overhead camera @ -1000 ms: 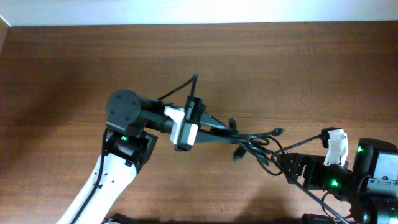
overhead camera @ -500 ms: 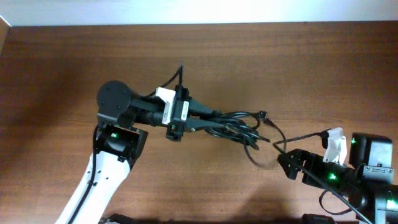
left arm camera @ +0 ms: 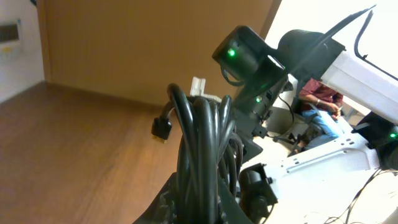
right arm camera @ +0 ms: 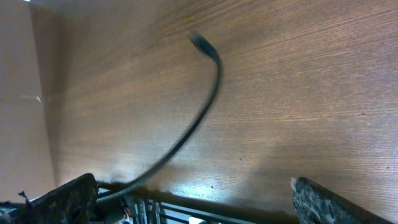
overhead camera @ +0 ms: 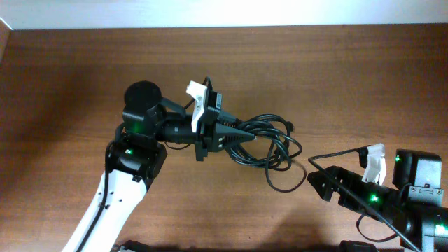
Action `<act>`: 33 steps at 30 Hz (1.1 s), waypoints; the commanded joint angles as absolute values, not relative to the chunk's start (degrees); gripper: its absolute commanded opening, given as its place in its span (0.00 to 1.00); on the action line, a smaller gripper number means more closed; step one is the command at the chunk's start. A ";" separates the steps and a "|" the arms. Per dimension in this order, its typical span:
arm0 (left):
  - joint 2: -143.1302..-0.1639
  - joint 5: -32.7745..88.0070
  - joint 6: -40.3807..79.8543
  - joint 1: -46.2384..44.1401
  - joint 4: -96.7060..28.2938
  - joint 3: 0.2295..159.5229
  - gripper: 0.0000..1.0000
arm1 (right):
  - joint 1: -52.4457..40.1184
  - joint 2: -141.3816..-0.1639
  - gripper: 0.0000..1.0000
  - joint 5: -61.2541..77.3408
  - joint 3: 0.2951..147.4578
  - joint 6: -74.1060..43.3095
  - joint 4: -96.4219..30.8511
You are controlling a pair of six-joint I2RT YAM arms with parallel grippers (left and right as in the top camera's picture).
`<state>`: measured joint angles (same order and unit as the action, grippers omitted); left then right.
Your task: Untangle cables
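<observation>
My left gripper [overhead camera: 241, 138] is shut on a bundle of black cables [overhead camera: 269, 143] and holds it above the table. The loops hang out to the right of the fingers, with a small plug [overhead camera: 289, 126] at their far end. In the left wrist view the cables [left arm camera: 202, 143] rise thick between the jaws, and a plug [left arm camera: 161, 129] sticks out to the left. My right gripper [overhead camera: 320, 183] stands open at the lower right, apart from the loops. In the right wrist view a single black cable [right arm camera: 199, 118] runs past the left finger [right arm camera: 62, 199], touching neither finger.
The brown wooden table [overhead camera: 350, 77] stretches to a white wall at the back. A thin black strand [overhead camera: 336, 155] runs over the right gripper toward the lower right corner. The left arm's white link [overhead camera: 112, 210] crosses the lower left.
The left gripper has drawn the cable bundle to the left and turned, pulling the loops away from the right gripper. The right gripper has stayed open and shifted slightly lower.
</observation>
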<state>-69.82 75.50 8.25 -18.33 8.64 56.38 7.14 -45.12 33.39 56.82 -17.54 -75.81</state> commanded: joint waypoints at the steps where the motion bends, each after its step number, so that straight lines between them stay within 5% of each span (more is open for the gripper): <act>1: -69.54 75.31 0.95 -18.11 3.07 56.84 0.00 | 7.14 -45.10 0.99 34.48 56.82 -16.14 -75.40; 5: -69.52 85.91 -25.02 -18.09 -3.79 56.84 0.00 | 7.14 -45.10 0.99 35.35 56.86 -9.32 -73.60; 12: -69.54 85.73 -46.17 -18.09 -13.17 56.80 0.00 | 7.14 -45.04 0.99 52.25 56.93 6.83 -69.63; 21: -69.52 76.69 -34.87 -18.79 -15.35 56.77 0.00 | 7.14 -45.04 0.99 67.51 56.90 31.68 -69.54; 33: -69.54 67.70 -23.14 -33.93 -3.42 56.77 0.00 | 7.14 -45.06 0.97 69.23 56.90 32.77 -65.73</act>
